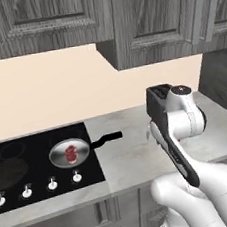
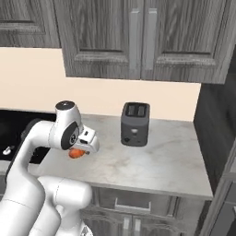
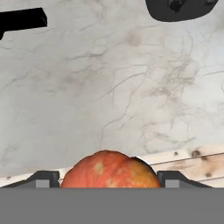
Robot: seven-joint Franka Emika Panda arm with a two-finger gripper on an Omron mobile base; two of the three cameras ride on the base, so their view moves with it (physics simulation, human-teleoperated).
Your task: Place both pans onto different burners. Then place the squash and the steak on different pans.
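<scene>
The shiny silver pan (image 1: 70, 152) sits on a right-hand burner of the black cooktop (image 1: 41, 187), its black handle (image 1: 107, 138) reaching out over the counter. The dark-red steak (image 1: 71, 153) lies inside it. A matte black pan (image 1: 8, 172) rests on a left burner, hard to make out against the glass. My gripper (image 3: 109, 179) is over the counter to the right of the cooktop. The orange squash (image 3: 109, 169) fills the gap between its fingertips (image 3: 43, 178), which touch its sides. From the right base the squash (image 2: 77, 153) shows just under the hand.
A dark toaster (image 2: 135, 123) stands at the back of the marble counter (image 2: 152, 156), and part of it shows in the hand view (image 3: 179, 8). White knobs (image 1: 52, 183) line the cooktop's front edge. Upper cabinets (image 2: 138, 37) hang overhead.
</scene>
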